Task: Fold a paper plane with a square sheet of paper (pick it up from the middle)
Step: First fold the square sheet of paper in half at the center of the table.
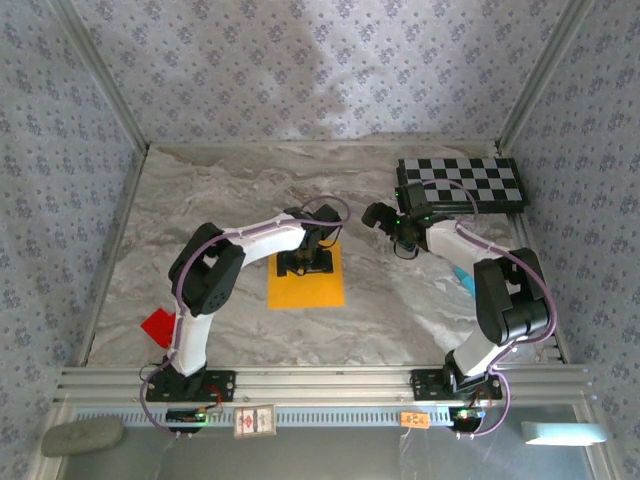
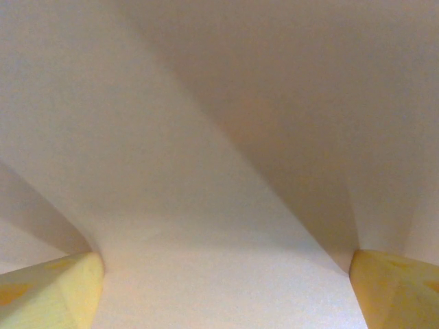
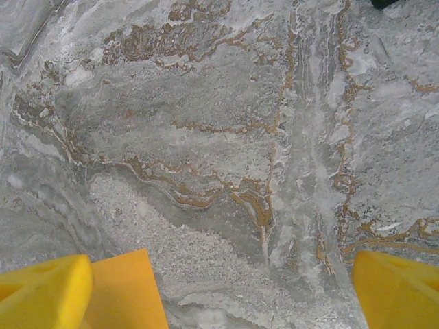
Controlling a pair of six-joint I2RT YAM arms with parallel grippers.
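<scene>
The square sheet of paper (image 1: 306, 290) lies orange-yellow on the marble table, left of centre. My left gripper (image 1: 305, 262) is down on its far half, jaws wide open. In the left wrist view the sheet (image 2: 206, 171) looks washed-out pale, with soft ridges running up from both yellow fingertips (image 2: 55, 291), and the left gripper (image 2: 226, 288) holds nothing. My right gripper (image 1: 404, 240) hovers open to the right of the sheet. The right wrist view has the right gripper (image 3: 223, 288) over bare marble, with a corner of the sheet (image 3: 127, 295) beside its left finger. No paper plane is in view.
A black-and-white checkerboard (image 1: 462, 182) lies at the back right. A small red triangular piece (image 1: 158, 326) sits by the left arm's base. Something small and blue (image 1: 463, 280) lies under the right arm. Patterned walls close in the table on three sides.
</scene>
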